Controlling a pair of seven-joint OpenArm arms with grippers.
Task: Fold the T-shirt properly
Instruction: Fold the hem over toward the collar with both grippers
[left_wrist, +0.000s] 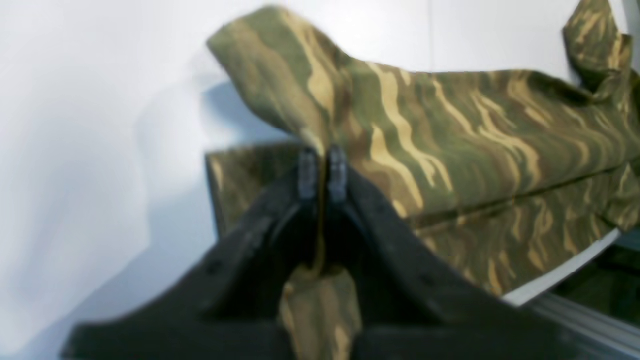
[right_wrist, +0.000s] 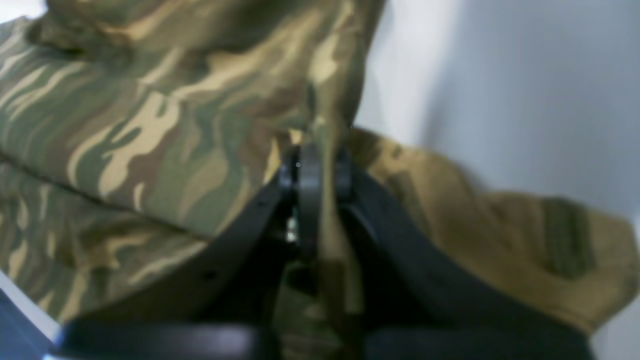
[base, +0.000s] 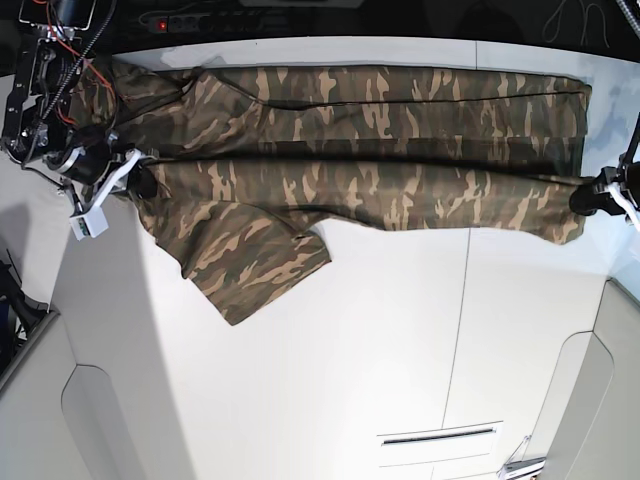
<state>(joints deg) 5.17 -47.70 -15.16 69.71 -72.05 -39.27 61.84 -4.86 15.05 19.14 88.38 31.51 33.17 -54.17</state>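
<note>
The T-shirt (base: 350, 150) spans a white table (base: 400, 350).

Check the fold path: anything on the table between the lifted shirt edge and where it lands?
Nothing visible. Both grippers, left and right, are shut on the T-shirt. The white table on the near side of the shirt shows only a sleeve spread out near the right gripper.

Camouflage cloth on a white bench

The T-shirt (base: 360, 160) carries olive green, brown and tan blotches all over; the bench (base: 400, 340) is plain white; both pincers, left pincer (left_wrist: 322, 167) and right pincer (right_wrist: 315, 170), are matte black.
</note>
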